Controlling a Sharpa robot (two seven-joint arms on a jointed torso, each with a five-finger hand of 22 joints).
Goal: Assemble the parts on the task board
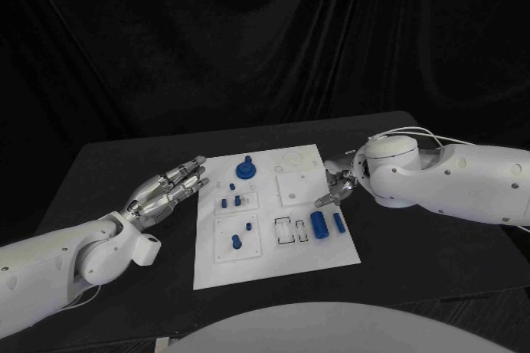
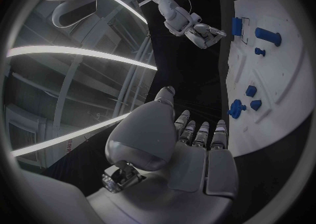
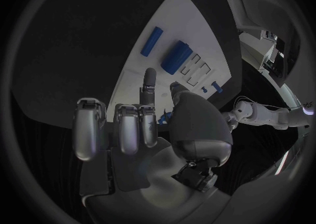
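The white task board (image 1: pixel 276 250) lies mid-table with several blue parts on it. A round knobbed part (image 1: pixel 245 169) stands near its far edge, small pegs (image 1: pixel 231 203) sit left of centre, and two long parts (image 1: pixel 319 224) lie at the right. My left hand (image 1: pixel 165 191) hovers open just left of the board, fingers stretched toward it and holding nothing. My right hand (image 1: pixel 337 182) is over the board's right side, one finger pointing down at the board beside the long parts. In the right wrist view that hand (image 3: pixel 148 118) has one finger and the thumb extended, the rest curled, with nothing visibly held.
The board (image 2: pixel 279 76) sits on a black table (image 1: pixel 122 161) with bare surface on both sides. Empty outlined slots (image 1: pixel 290 230) lie left of the long parts. A white square plate (image 1: pixel 298 188) lies under my right hand.
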